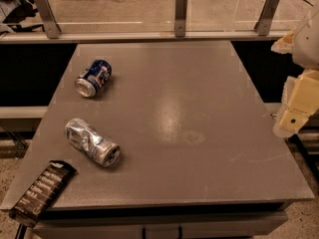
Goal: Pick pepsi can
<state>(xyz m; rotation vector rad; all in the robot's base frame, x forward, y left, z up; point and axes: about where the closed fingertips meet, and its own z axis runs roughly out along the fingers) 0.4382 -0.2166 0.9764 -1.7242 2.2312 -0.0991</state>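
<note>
The pepsi can (pixel 93 77) is a small dark blue can with white and red marks. It lies on its side at the far left of the grey table (pixel 189 108), silver top facing the front left. My gripper (pixel 297 106) is a cream-coloured part at the right edge of the view, beside the table's right edge and far from the can.
A longer, dented silver can (pixel 92 142) with pale blue marks lies on its side at the front left. A dark snack bar wrapper (pixel 42 190) hangs over the front left corner. A glass railing with metal posts (pixel 181 13) runs behind the table.
</note>
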